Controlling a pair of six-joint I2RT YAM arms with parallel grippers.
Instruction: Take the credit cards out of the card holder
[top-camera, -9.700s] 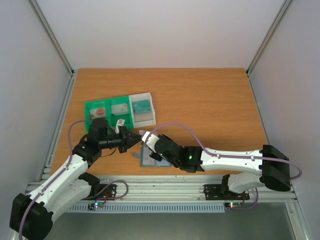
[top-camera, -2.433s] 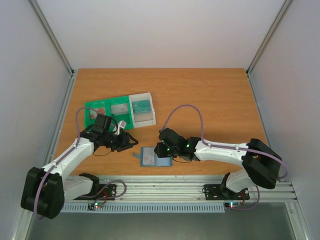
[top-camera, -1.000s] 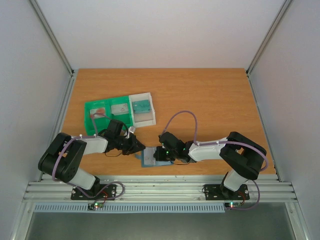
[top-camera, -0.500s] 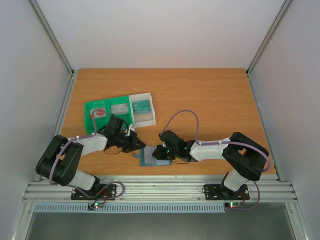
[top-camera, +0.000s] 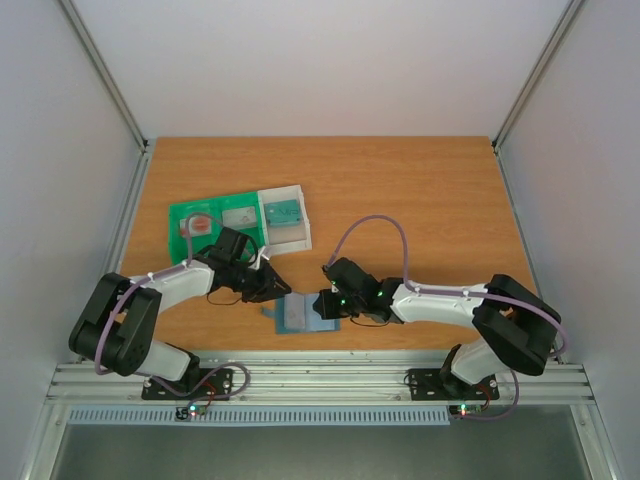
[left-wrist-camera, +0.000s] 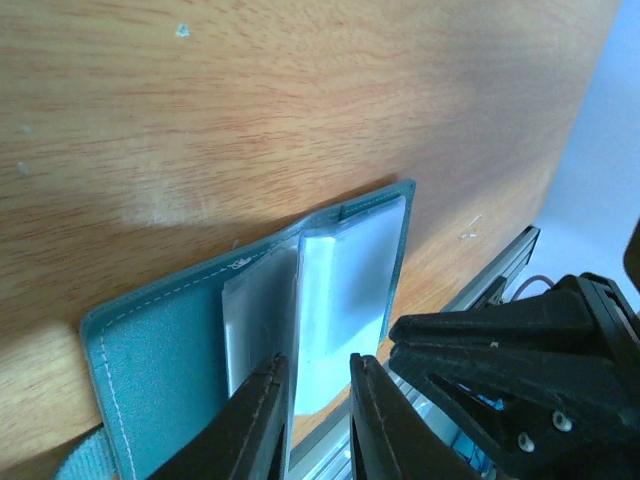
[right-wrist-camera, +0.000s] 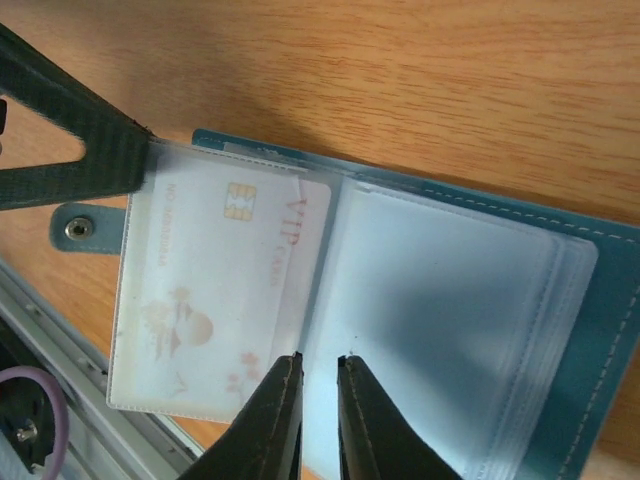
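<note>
Both arms meet at the open card holder (top-camera: 300, 314), which lies flat by the near edge of the table (top-camera: 420, 190).
Compared with half a second ago, your right arm's elbow has swung out to the right; the holder has slid slightly to the left. It is teal, stitched, with glossy clear sleeves. A pale credit card (right-wrist-camera: 215, 285) with a chip sits in one sleeve. The left gripper (left-wrist-camera: 317, 365) and right gripper (right-wrist-camera: 317, 362) each show only a slim gap over the sleeves; you cannot tell whether they pinch anything. Farther back sits the green tray (top-camera: 185, 212).
</note>
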